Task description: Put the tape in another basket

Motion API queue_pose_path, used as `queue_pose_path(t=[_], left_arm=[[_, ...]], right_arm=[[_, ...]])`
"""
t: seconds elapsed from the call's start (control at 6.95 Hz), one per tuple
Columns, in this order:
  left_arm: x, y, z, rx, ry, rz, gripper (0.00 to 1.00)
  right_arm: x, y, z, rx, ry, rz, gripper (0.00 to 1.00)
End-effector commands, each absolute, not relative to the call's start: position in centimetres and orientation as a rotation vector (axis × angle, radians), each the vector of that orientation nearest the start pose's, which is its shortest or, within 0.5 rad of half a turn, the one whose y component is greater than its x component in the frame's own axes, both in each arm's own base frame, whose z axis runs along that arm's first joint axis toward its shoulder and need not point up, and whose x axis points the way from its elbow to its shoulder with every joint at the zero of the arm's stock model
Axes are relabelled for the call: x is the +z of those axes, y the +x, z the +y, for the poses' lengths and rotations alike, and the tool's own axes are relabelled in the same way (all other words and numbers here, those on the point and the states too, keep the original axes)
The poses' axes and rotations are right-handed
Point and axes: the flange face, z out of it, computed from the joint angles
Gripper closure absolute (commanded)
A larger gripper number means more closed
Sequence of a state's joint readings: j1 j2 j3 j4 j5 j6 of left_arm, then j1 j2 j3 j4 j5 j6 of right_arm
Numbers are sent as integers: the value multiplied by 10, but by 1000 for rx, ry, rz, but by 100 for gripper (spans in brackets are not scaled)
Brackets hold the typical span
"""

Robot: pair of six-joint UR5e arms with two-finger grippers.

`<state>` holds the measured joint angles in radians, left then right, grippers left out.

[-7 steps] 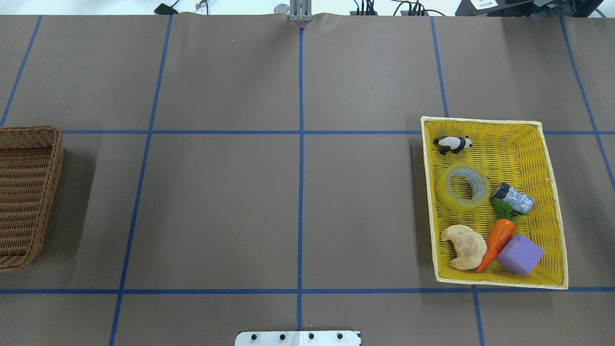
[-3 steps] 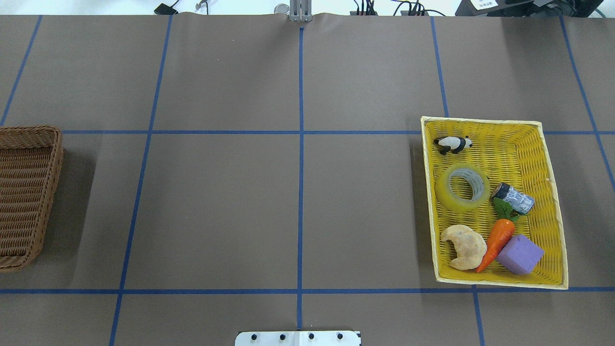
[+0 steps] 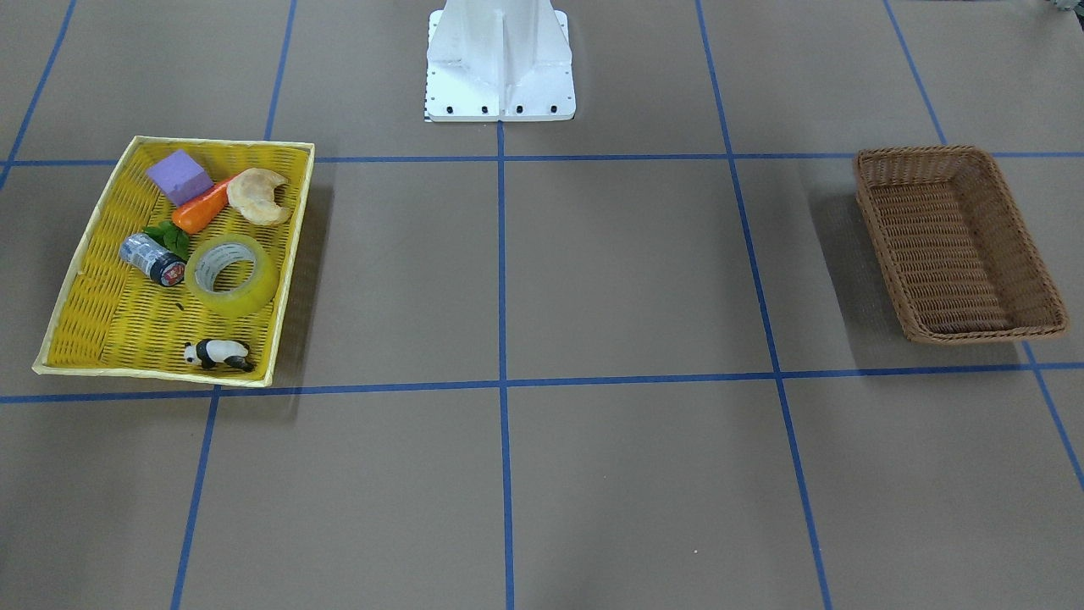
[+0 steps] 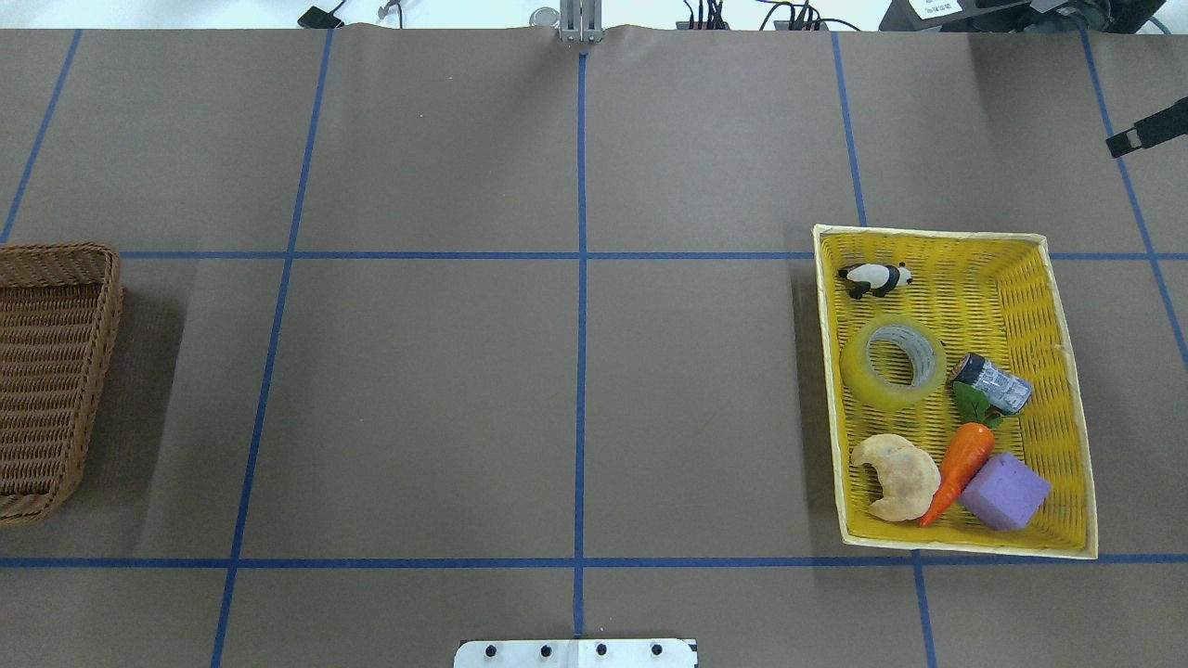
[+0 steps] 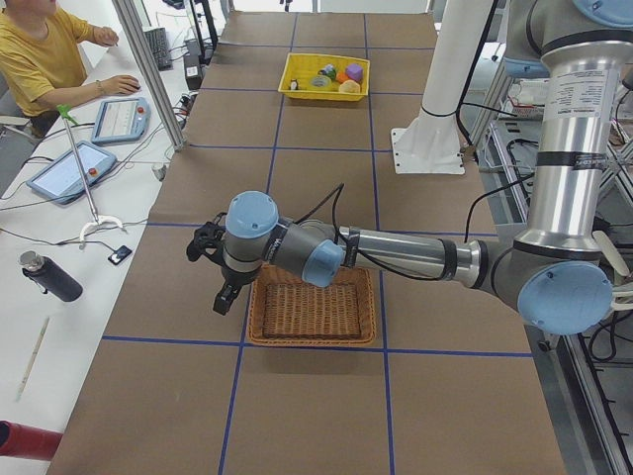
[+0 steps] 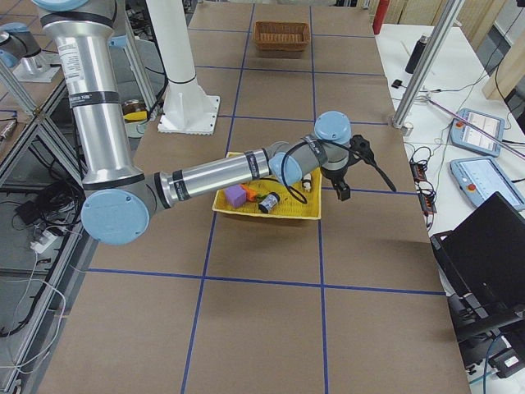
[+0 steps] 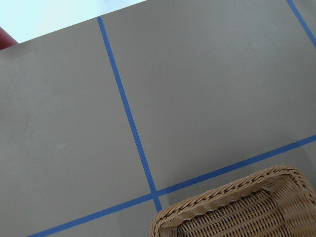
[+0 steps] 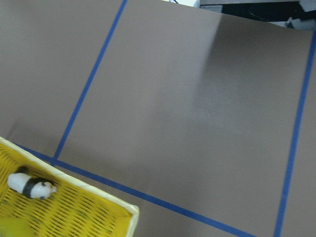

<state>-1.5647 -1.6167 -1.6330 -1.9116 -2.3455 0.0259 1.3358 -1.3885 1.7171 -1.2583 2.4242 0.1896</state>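
Observation:
The tape (image 4: 893, 362), a translucent yellow roll with a white core, lies flat in the yellow tray (image 4: 928, 232) on the table's right; it also shows in the front view (image 3: 233, 275). The brown wicker basket (image 4: 102, 371) stands empty at the far left, and is seen whole in the front view (image 3: 881, 229). My right gripper (image 6: 343, 185) hovers beyond the tray's far side; only a black tip (image 4: 1146, 130) shows overhead, but the gripper is open. My left gripper (image 5: 213, 277) hangs beside the basket's far edge; it is open.
The tray also holds a toy panda (image 4: 875, 277), a small dark can (image 4: 993, 382), a carrot (image 4: 961, 464), a croissant (image 4: 896, 475) and a purple block (image 4: 1004, 490). The robot's white base (image 3: 500, 68) stands at the near middle. An operator (image 5: 40, 59) sits off the table's far side.
A black part of my right gripper has come into the overhead view at its right edge. The tape, tray and basket have not moved.

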Motion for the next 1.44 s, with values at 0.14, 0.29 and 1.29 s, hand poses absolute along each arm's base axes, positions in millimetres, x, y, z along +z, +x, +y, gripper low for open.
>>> queue_pose_path(t=[0.14, 0.29, 1.29], left_arm=[[566, -60, -531, 203, 435, 758, 2], [565, -60, -531, 204, 437, 758, 2], [567, -60, -531, 202, 432, 758, 2]], right_arm=[[420, -179, -534, -428, 371, -935, 1], [436, -209, -522, -461, 346, -890, 1], [476, -320, -465, -590, 250, -785, 28]])
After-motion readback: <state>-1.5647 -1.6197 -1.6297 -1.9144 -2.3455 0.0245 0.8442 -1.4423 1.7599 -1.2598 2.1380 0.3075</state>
